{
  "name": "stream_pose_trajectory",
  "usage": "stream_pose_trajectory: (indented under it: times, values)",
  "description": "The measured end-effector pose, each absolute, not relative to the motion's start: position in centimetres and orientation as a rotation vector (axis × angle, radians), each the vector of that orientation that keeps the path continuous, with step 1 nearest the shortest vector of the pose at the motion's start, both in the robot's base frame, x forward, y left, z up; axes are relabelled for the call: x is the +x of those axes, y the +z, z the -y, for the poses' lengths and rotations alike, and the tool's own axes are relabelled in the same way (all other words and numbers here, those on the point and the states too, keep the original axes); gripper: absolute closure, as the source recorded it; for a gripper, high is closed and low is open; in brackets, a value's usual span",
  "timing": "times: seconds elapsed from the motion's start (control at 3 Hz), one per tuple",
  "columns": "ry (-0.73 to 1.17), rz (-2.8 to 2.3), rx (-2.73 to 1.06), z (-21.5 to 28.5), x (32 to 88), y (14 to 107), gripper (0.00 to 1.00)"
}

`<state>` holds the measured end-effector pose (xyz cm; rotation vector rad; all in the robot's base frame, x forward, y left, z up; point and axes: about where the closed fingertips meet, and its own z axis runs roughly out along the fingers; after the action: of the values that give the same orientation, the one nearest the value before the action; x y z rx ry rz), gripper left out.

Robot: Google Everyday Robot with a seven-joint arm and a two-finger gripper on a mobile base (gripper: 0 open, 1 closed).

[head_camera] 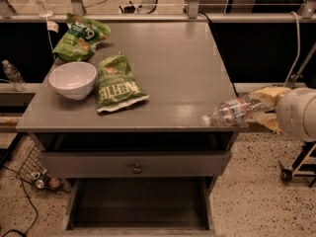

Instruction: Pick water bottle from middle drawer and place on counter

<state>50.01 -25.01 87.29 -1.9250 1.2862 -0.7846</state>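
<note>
The water bottle (230, 112) is clear with a white cap and lies horizontal, cap pointing left, over the right front corner of the grey counter (173, 63). I cannot tell whether it touches the top. My gripper (260, 108) reaches in from the right edge of the camera view and is shut on the bottle's base end, with tan fingers (269, 95) above and below it. The middle drawer (72, 207) stands pulled out at the bottom of the view, and its dark floor is bare.
A white bowl (73, 79) and two green chip bags (116, 83) (79, 35) lie on the counter's left half. A shut drawer front with a round knob (137, 169) sits below the counter. Another clear bottle (13, 75) stands far left. A wheeled stand (296, 169) is at the right.
</note>
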Motion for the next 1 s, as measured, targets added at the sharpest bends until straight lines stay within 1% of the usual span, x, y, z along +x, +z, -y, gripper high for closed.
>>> stream_pose_trajectory:
  times: [1.0]
  values:
    - [-0.639,-1.126,-2.105,18.7,55.4,86.2,1.0]
